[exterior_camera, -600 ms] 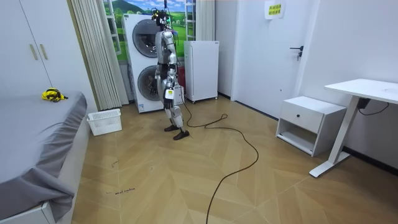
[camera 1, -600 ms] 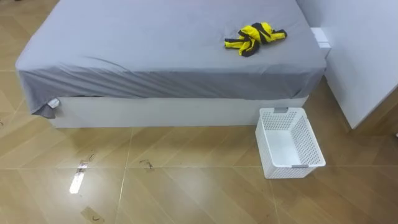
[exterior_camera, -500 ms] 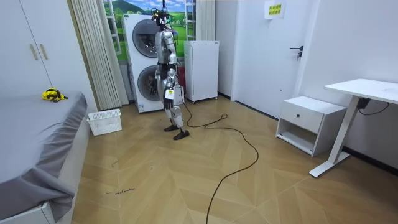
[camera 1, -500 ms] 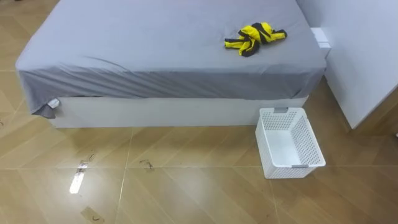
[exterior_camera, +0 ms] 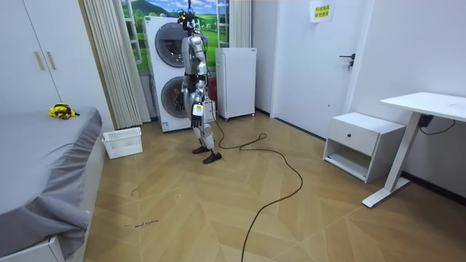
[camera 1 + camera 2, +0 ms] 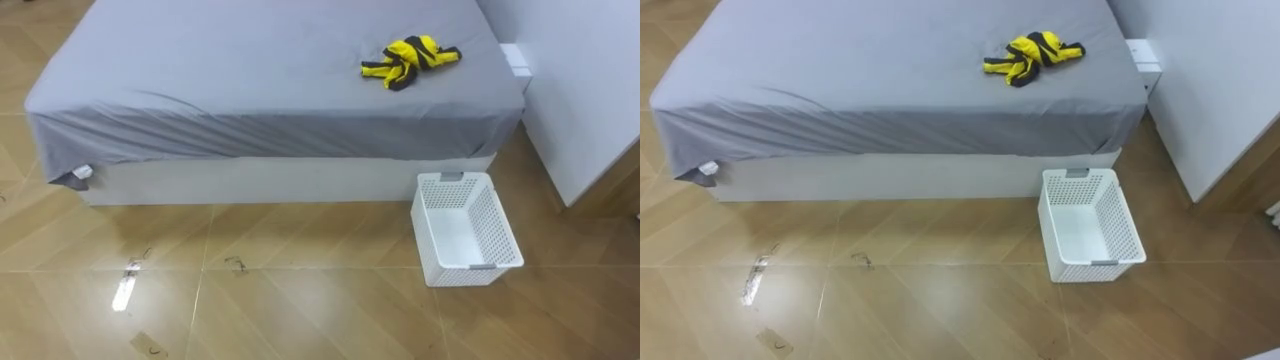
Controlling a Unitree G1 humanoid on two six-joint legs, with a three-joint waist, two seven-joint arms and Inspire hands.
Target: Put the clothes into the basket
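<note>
A yellow and black bundle of clothes [image 6: 408, 60] lies on the grey bed [image 6: 250, 80], towards its far right corner. A white perforated basket [image 6: 497, 228] stands empty on the wooden floor, right beside the bed's right end. In the room view I stand upright by the stacked washing machines [image 5: 164, 73], a few steps from the basket [image 5: 122, 142] and the clothes [image 5: 62, 110]. My left hand [image 5: 196, 110] hangs at my side, holding nothing that I can make out.
A white cabinet [image 6: 590, 90] stands right of the bed and basket. In the room view a dark cable [image 5: 280, 193] snakes over the floor behind me, with a white nightstand [image 5: 362, 142] and desk [image 5: 429, 105] on that view's right.
The sheet's hanging corner at the bed's near left end has drawn in slightly. Nothing else has moved.
</note>
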